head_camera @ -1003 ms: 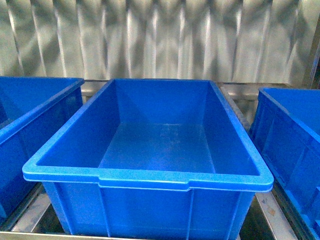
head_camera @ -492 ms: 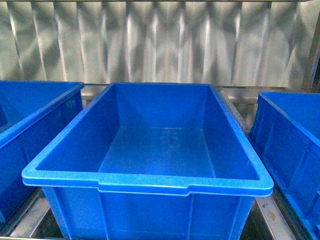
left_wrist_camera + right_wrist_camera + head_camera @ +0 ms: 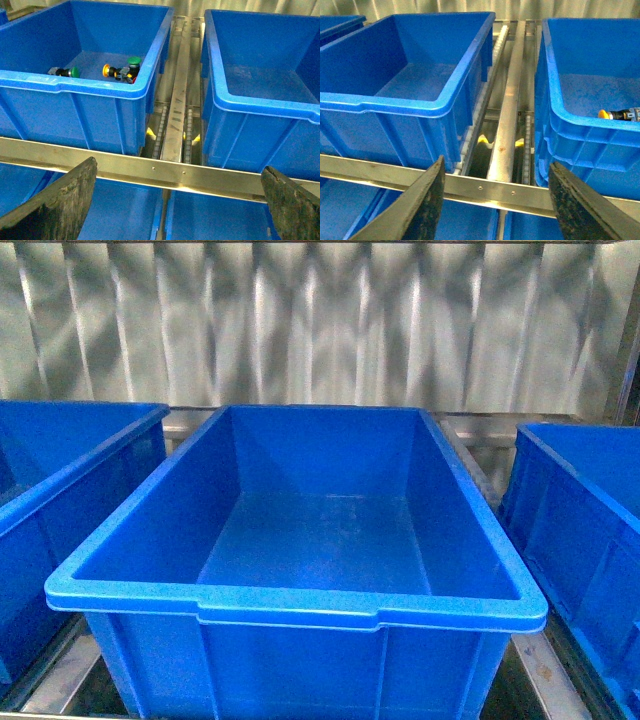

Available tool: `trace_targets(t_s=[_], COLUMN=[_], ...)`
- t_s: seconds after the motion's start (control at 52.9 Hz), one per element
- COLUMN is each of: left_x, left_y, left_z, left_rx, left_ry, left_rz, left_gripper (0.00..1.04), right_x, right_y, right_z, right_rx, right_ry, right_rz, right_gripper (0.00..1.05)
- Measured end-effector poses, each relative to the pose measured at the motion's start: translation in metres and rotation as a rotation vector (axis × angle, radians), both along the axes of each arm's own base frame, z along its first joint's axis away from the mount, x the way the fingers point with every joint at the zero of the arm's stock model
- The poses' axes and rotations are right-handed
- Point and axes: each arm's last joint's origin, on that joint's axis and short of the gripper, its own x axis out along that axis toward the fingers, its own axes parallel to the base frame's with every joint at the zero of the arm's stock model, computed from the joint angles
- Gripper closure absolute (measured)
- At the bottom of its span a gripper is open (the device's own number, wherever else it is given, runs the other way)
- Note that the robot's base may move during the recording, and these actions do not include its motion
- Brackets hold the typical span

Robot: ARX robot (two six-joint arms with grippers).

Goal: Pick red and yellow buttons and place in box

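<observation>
Front view: a blue middle box (image 3: 300, 610) stands between two blue side boxes; neither arm appears.

Left wrist view: the left gripper (image 3: 177, 200) is spread wide and holds nothing, its dark fingers (image 3: 60, 200) over a steel rail (image 3: 150, 170). Ahead of it, in the left box (image 3: 75, 90), lie a yellow button (image 3: 107, 71) and two green buttons (image 3: 133, 62).

Right wrist view: the right gripper (image 3: 495, 205) is likewise wide and empty. Ahead, in the right box (image 3: 580, 125), lies another yellow-capped button (image 3: 615, 115).
</observation>
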Motion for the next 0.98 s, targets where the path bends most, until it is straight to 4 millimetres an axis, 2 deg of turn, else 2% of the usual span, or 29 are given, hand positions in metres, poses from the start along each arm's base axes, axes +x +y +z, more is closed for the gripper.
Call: trace_targets(t_s=[0.132, 0.984], left_x=[0.0000, 0.0000], left_y=[0.0000, 0.0000], left_z=[0.0000, 0.0000], left_rx=[0.000, 0.000], left_ry=[0.000, 0.000], left_rz=[0.000, 0.000], left_gripper=[0.08, 0.08], right_x=[0.0000, 0.0000], right_y=[0.0000, 0.0000], right_z=[0.0000, 0.0000], right_rx=[0.000, 0.000], right_ry=[0.000, 0.000], right_rz=[0.000, 0.000], right_gripper=[0.06, 0.07])
